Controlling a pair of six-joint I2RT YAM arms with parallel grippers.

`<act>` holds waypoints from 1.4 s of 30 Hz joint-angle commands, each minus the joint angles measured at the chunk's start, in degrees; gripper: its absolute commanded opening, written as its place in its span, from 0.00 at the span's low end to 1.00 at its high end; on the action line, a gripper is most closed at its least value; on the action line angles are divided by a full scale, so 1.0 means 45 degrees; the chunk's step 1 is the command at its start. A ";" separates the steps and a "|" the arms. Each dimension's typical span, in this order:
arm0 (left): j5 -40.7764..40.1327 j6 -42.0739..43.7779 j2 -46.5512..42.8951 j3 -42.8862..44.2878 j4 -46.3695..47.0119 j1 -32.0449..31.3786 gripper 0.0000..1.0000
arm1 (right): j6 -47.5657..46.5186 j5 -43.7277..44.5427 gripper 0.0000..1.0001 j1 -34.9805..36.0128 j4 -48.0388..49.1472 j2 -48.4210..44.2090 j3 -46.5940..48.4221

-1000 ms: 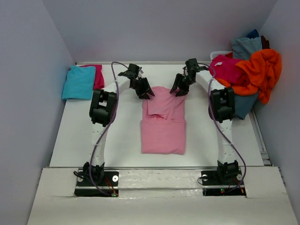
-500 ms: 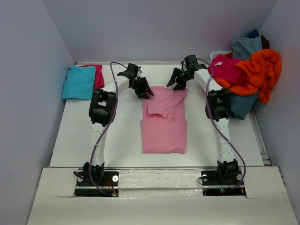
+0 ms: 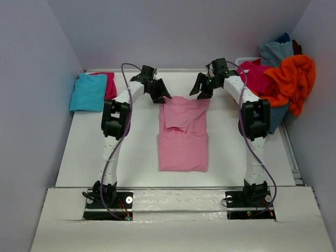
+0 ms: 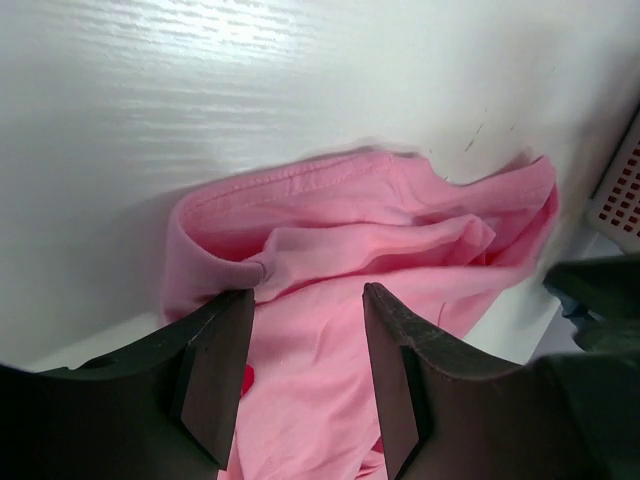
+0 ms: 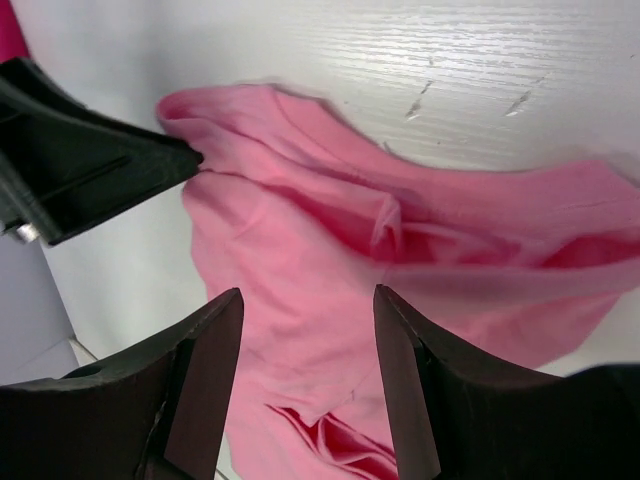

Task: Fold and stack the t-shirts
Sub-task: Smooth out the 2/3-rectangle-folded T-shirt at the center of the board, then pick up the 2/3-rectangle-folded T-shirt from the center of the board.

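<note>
Seen from overhead, the light pink t-shirt (image 3: 184,136) lies partly folded mid-frame on the table (image 3: 131,152), with a gripper at each upper corner. The wrist views and the overhead show the fingers. The left gripper (image 4: 307,295) and the right gripper (image 5: 307,295) both stand parted over the cloth, pinching nothing. Only the overhead shows the rest. One turquoise t-shirt (image 3: 88,92) lies on a folded magenta t-shirt (image 3: 111,84) at upper left. One orange t-shirt (image 3: 294,79), a heaped magenta t-shirt (image 3: 254,77) and a grey-blue t-shirt (image 3: 275,52) are piled at upper right. Two arms, two grippers.
</note>
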 commanded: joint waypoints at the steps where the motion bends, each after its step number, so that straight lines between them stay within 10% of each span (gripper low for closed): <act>1: -0.0282 0.0012 0.0148 0.0645 0.0006 0.0119 0.59 | -0.0362 0.0261 0.61 -0.0081 0.0526 -0.1651 -0.0589; 17: -0.1297 0.0538 -0.3325 -0.2456 0.0006 0.0003 0.59 | 0.0047 0.0632 0.63 -0.0081 0.0740 -0.4536 -0.5117; 28: 0.0030 -0.0866 -1.1645 -1.2787 0.3091 -0.0582 0.63 | 0.1003 -0.0479 0.68 -0.0081 0.2496 -0.9949 -1.2948; 42: 0.1474 -0.2057 -1.4560 -2.0524 0.6507 -0.1190 0.66 | 0.2527 -0.1125 0.72 0.0153 0.3220 -1.4542 -1.8616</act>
